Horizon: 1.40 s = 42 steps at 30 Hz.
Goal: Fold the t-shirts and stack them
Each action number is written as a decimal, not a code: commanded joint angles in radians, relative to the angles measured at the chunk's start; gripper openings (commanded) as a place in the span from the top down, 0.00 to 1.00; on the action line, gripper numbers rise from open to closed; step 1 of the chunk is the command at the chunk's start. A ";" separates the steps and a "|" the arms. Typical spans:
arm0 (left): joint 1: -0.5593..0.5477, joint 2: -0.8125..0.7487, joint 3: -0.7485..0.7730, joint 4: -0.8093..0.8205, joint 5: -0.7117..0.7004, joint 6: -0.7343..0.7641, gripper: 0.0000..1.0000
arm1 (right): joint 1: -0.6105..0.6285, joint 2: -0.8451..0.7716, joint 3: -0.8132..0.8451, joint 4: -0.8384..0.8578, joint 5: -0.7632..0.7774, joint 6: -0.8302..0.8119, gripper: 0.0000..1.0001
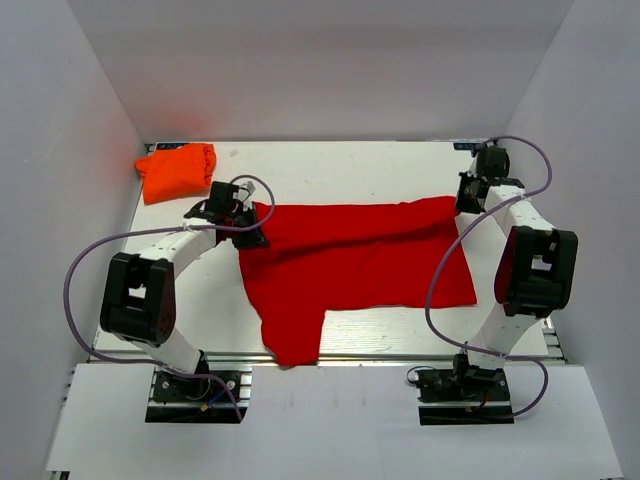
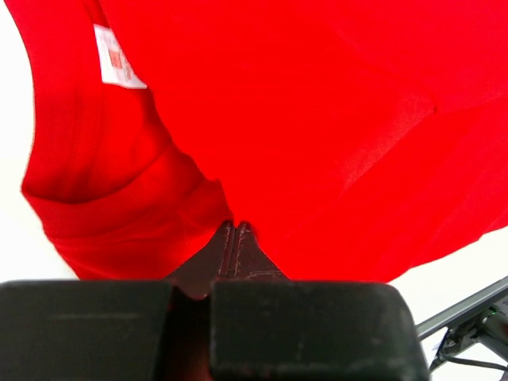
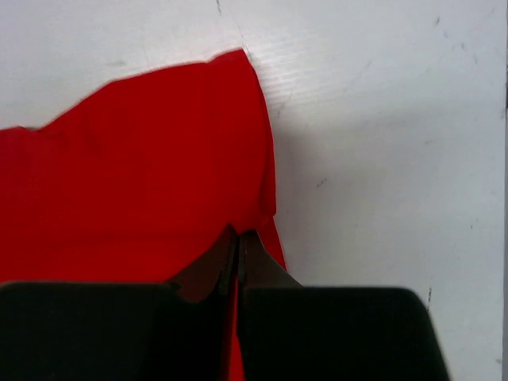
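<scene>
Left gripper, right gripper tight on red t-shirt's opposite edges

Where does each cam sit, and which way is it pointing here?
Top external: above and behind the bases, looking down at the table; both arms, red t-shirt, orange t-shirt.
Left wrist: on the left arm, looking along its shut left fingers at red cloth and neck label.
Right wrist: along shut right fingers at the shirt's corner.
Shared: all three show the red t-shirt.
</scene>
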 commanded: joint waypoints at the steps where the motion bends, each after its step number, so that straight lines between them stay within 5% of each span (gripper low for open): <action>1: 0.007 0.015 -0.043 0.036 0.027 0.002 1.00 | -0.007 0.001 -0.048 0.052 0.052 0.007 1.00; 12: -0.013 0.025 -0.110 0.019 0.027 0.069 0.95 | -0.007 0.030 -0.126 0.072 0.053 0.043 1.00; 14: -0.013 0.025 -0.110 0.008 0.028 0.092 0.81 | -0.008 0.038 -0.106 0.049 0.052 0.044 0.99; 16: -0.013 0.025 -0.110 -0.007 0.040 0.092 0.72 | -0.005 0.038 -0.093 0.037 0.050 0.053 0.85; 19: -0.013 -0.001 -0.087 -0.060 0.018 0.076 0.43 | -0.005 0.021 -0.090 0.021 0.037 0.063 0.71; 20: -0.013 -0.020 -0.077 -0.070 0.005 0.063 0.01 | -0.005 0.004 -0.085 0.009 0.037 0.063 0.67; 29: -0.013 -0.135 0.098 -0.139 -0.121 0.031 0.00 | -0.002 -0.160 -0.074 0.001 -0.032 0.078 0.10; 34: -0.013 0.020 0.222 -0.085 -0.074 0.040 0.00 | 0.015 -0.166 -0.062 0.073 -0.190 0.073 0.10; 42: -0.004 0.306 0.356 -0.045 -0.075 0.051 0.00 | 0.039 0.076 0.055 0.070 -0.292 0.075 0.10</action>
